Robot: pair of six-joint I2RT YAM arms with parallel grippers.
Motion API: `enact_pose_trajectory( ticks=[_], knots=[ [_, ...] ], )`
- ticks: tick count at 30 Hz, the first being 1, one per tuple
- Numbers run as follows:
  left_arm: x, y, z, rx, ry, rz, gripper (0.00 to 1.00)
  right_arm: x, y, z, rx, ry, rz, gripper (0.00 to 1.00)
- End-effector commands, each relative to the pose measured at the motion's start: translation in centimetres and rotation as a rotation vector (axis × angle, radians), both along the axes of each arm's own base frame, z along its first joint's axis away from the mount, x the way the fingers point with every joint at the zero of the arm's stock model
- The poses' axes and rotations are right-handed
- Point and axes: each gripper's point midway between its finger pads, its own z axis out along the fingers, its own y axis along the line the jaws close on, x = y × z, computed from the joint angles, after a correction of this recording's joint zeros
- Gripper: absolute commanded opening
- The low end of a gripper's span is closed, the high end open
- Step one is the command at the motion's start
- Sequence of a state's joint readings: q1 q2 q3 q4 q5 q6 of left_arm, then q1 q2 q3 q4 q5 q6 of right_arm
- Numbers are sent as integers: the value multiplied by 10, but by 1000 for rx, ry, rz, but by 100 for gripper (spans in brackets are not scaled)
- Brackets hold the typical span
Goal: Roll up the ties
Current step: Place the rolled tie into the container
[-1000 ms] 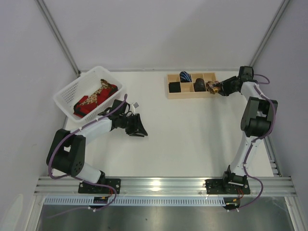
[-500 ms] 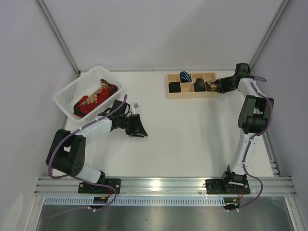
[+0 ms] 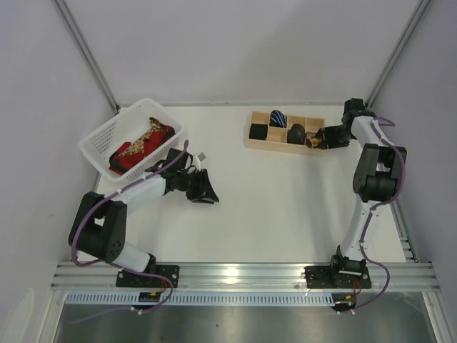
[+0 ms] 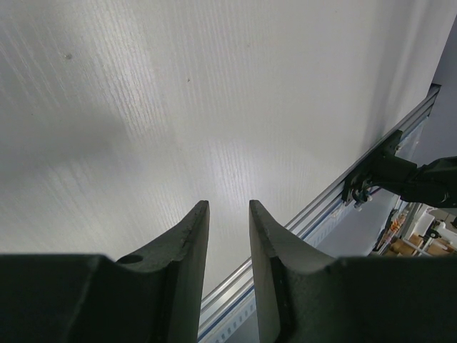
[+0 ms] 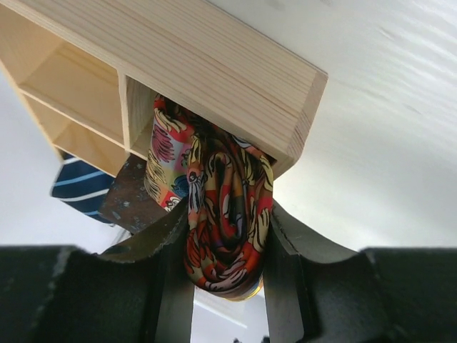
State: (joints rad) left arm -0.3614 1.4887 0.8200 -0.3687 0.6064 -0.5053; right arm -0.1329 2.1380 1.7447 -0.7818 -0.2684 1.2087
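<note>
A rolled multicoloured floral tie (image 5: 227,221) is gripped between my right gripper's (image 5: 227,282) fingers, its end inside the end compartment of the wooden divider box (image 5: 214,71). In the top view the right gripper (image 3: 318,138) is at the box's (image 3: 278,148) right end. A blue-striped rolled tie (image 3: 275,117) and a dark rolled tie (image 3: 296,131) sit in other compartments. Red and gold paisley ties (image 3: 139,146) lie in the white basket (image 3: 96,139). My left gripper (image 3: 205,189) rests low over the bare table, jaws narrowly apart and empty (image 4: 227,214).
A small grey piece is part of the left gripper. The basket stands at the back left, the box at the back right. Metal frame posts run along the back corners. The table's front rail (image 4: 335,214) shows in the left wrist view.
My right gripper has moved slightly nearer and left with the floral tie, and the wooden box has turned, its right end now nearer. The left arm has not moved.
</note>
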Motion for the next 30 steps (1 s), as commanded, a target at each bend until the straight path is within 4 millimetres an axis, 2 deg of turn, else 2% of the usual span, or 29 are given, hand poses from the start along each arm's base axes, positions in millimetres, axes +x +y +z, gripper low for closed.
enact_pose_trajectory(
  ticks=[1, 2, 5, 6, 8, 16, 20, 30],
  knots=[
    [3, -2, 14, -30, -43, -5, 35, -80, 1, -18, -53, 287, -27, 0],
    [2, -2, 13, -29, -41, -6, 35, -92, 4, -13, -64, 295, -35, 0],
    [2, -2, 12, -27, -43, -9, 35, -110, 9, -10, -59, 312, -83, 0],
    [2, -2, 11, -26, -40, -9, 35, -112, 11, -3, -58, 302, -104, 0],
    [2, -2, 11, -29, -38, -12, 35, -117, 10, -3, -60, 323, -124, 0],
    [2, -2, 12, -25, -42, -19, 35, -108, 13, 15, 9, 320, -322, 0],
    [1, -1, 11, -24, -41, -22, 35, -107, 11, 16, 36, 340, -435, 0],
    [8, 2, 17, -23, -47, -20, 35, -103, 11, -3, 44, 414, -563, 5]
  ],
)
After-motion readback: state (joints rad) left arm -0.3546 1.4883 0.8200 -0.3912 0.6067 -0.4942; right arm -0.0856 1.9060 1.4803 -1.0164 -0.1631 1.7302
